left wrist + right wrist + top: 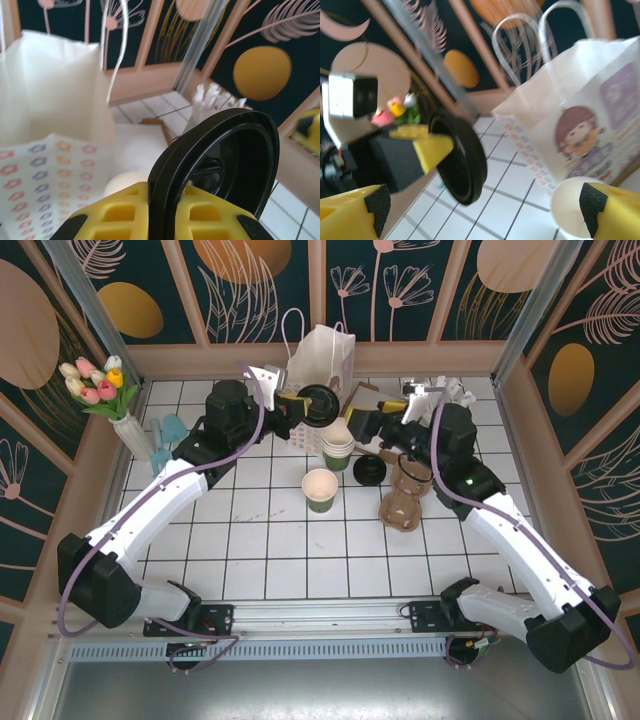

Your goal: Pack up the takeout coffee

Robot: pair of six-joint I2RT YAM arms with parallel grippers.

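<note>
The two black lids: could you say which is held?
The lid in the left gripper, up near the bag; the other lid lies flat on the tiles.

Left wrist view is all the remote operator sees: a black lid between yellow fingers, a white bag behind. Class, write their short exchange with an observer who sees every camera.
Operator: Where is the cup for this lid?
Observer: The green cup stands open on the tiles, nearer the arm bases than the stack of cups.
Operator: What is the right gripper doing?
Observer: It is wide open, holding nothing, facing the lid that the left gripper pinches.
Operator: Any other lid?
Observer: Yes, a second black lid lies flat on the tiles beside the stack.
</note>
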